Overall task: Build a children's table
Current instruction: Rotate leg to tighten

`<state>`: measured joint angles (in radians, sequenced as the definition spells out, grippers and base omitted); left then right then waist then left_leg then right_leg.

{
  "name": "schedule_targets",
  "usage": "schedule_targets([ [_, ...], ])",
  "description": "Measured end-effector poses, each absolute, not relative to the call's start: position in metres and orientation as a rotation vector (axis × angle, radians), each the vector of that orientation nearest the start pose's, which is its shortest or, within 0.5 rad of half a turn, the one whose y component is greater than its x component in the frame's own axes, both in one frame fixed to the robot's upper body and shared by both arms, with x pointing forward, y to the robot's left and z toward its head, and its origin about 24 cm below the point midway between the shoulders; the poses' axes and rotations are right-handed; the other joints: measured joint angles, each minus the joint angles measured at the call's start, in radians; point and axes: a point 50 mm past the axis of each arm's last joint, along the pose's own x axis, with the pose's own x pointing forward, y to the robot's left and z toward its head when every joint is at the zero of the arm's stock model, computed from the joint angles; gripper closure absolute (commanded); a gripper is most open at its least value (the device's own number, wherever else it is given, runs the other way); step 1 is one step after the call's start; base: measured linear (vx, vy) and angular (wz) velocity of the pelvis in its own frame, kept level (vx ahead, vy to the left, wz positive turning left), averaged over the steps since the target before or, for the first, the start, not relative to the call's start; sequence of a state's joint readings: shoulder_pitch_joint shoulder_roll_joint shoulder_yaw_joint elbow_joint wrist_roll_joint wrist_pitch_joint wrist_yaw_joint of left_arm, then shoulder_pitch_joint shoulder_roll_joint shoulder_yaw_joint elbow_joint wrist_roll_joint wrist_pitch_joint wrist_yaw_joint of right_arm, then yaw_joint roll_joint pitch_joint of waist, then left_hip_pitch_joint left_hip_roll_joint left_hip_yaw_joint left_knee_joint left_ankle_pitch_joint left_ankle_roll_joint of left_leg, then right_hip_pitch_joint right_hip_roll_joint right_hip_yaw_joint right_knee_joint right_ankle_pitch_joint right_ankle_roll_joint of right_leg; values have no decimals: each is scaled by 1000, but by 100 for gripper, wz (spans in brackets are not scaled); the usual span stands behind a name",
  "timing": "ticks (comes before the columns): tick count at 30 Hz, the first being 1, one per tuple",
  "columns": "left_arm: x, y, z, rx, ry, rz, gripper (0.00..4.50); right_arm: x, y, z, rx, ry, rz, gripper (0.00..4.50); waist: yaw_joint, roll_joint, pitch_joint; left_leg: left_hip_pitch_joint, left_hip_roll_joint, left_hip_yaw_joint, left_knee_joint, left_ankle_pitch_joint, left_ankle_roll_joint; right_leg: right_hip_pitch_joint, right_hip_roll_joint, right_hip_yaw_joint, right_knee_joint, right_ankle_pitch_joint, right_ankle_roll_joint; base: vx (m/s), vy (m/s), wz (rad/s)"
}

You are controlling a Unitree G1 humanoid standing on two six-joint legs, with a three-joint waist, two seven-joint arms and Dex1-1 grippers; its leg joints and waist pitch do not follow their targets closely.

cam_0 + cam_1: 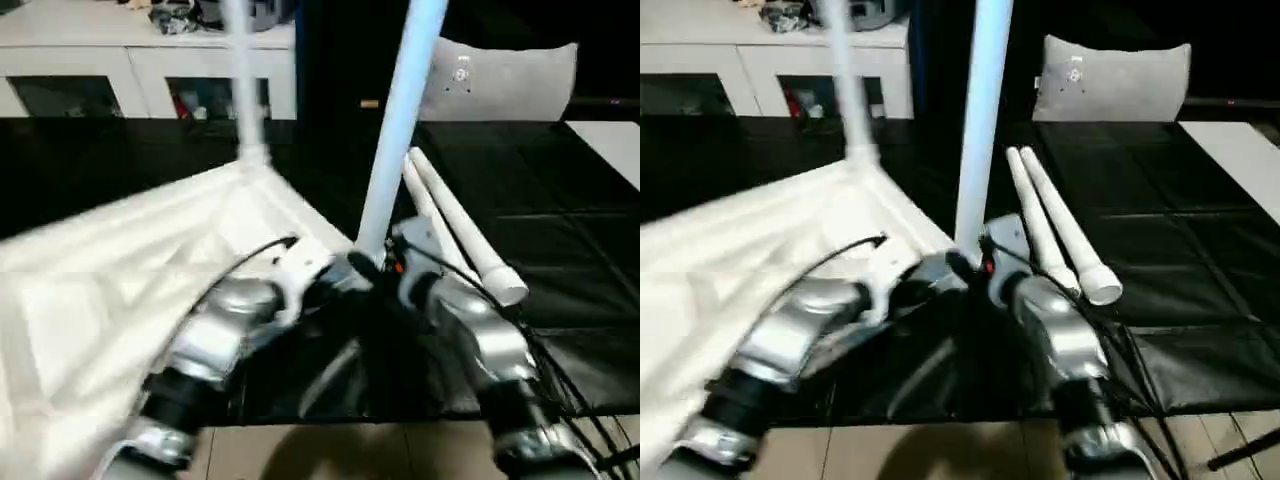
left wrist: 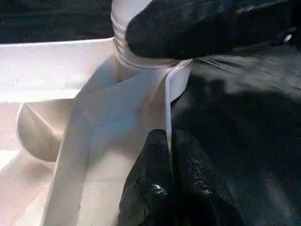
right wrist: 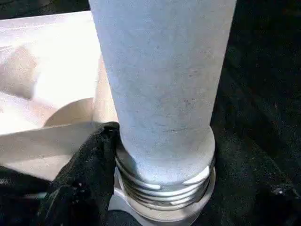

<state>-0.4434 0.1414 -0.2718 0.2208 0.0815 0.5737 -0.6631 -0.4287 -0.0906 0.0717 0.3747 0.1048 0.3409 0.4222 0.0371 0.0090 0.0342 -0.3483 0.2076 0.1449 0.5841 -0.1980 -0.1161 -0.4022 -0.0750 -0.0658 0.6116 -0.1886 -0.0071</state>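
Note:
The white table top [image 1: 110, 290] lies upside down at the left, ribs showing. One leg [image 1: 243, 80] stands in its far corner socket. A second leg [image 1: 400, 120] stands upright at the near right corner, its threaded base [image 3: 164, 183] sitting in the round socket. My right gripper [image 1: 380, 266] is shut on this leg just above the threads, one black finger [image 3: 89, 179] pressed against its side. My left gripper [image 2: 169, 155] is shut on the thin rim wall [image 2: 167, 103] of the table top beside that socket. Two loose legs [image 1: 460, 230] lie on the mat to the right.
A black mat [image 1: 570, 260] covers the work table under the parts, with tan floor [image 1: 330, 450] at its near edge. A white cabinet with glass doors [image 1: 150, 70] stands at the back left. A grey cushion [image 1: 500, 80] leans at the back right.

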Motion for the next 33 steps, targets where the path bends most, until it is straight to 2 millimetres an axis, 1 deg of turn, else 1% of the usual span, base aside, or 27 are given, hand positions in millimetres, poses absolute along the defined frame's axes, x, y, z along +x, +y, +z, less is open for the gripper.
schedule_targets([
  [1,302,77,47,271,476,-872,450,320,-106,42,12,313,561,111,2,0,0,0,0,0,-1,0,0,0,0,0,0,0,0,0,0,0],
  [4,302,77,48,287,470,-876,450,320,-104,43,19,304,570,105,6,1,0,0,0,0,-5,0,0,-1,0,0,0,1,-2,0,0,0],
  [6,302,78,49,302,463,-878,450,319,-104,44,19,301,578,74,7,1,0,-1,0,0,-5,0,0,-1,0,0,-1,1,-2,0,0,0],
  [7,302,79,49,311,458,-880,450,319,-105,44,16,296,589,64,7,1,0,-1,0,0,-5,0,0,-1,0,0,-1,1,-2,0,0,0],
  [8,302,79,49,317,455,-884,450,318,-106,44,14,292,598,64,7,0,0,-1,0,0,-5,0,0,-1,0,0,-1,1,-2,0,0,0],
  [9,302,81,49,333,450,-891,450,317,-108,43,10,286,622,58,7,0,0,-2,0,0,-5,0,0,-1,0,0,-1,1,-2,0,0,0],
  [10,302,82,49,343,448,-897,450,316,-110,43,7,282,640,41,8,0,0,-2,0,0,-5,0,0,-1,0,-1,-1,1,-2,0,0,0],
  [11,302,83,49,352,446,-905,450,314,-113,43,4,278,655,41,9,0,0,-2,0,0,-5,0,0,-1,0,-1,-1,1,-1,0,0,0],
  [12,302,86,49,365,444,-914,450,313,-116,43,0,272,674,20,11,0,0,-2,0,0,-5,0,0,-2,0,-1,-1,1,-1,0,0,0],
  [14,301,90,50,390,432,-944,450,309,-123,43,-20,269,730,16,16,1,1,-2,0,0,-5,0,0,-2,0,-1,-2,1,-2,0,0,0],
  [15,302,94,50,406,427,-958,450,305,-126,43,-24,268,768,7,17,1,1,-2,0,0,-5,0,0,-2,0,-1,-2,1,-2,0,0,0],
  [18,301,104,51,450,414,-1010,450,300,-139,44,-66,281,859,7,16,4,3,-3,0,0,-5,0,0,-2,0,-1,-2,1,-2,0,0,0],
  [22,298,112,53,495,404,-1103,450,293,-154,47,-90,310,988,7,24,5,4,-3,1,0,-5,0,1,-2,0,-1,-2,1,-2,0,0,0],
  [27,290,123,55,548,409,-1285,450,286,-172,58,-231,314,1145,7,42,4,4,-3,1,0,-5,-1,2,-2,-1,-1,-2,0,-2,0,0,0],
  [30,287,125,56,576,412,-1354,450,282,-170,59,-250,311,1222,7,52,4,4,-3,1,0,-5,-1,2,-2,-1,-1,-1,0,-2,0,0,0],
  [33,284,126,58,613,416,-1422,450,278,-168,57,-259,337,1300,7,55,4,4,-3,1,0,-4,-1,2,-2,-1,-1,-1,1,-2,0,0,0],
])
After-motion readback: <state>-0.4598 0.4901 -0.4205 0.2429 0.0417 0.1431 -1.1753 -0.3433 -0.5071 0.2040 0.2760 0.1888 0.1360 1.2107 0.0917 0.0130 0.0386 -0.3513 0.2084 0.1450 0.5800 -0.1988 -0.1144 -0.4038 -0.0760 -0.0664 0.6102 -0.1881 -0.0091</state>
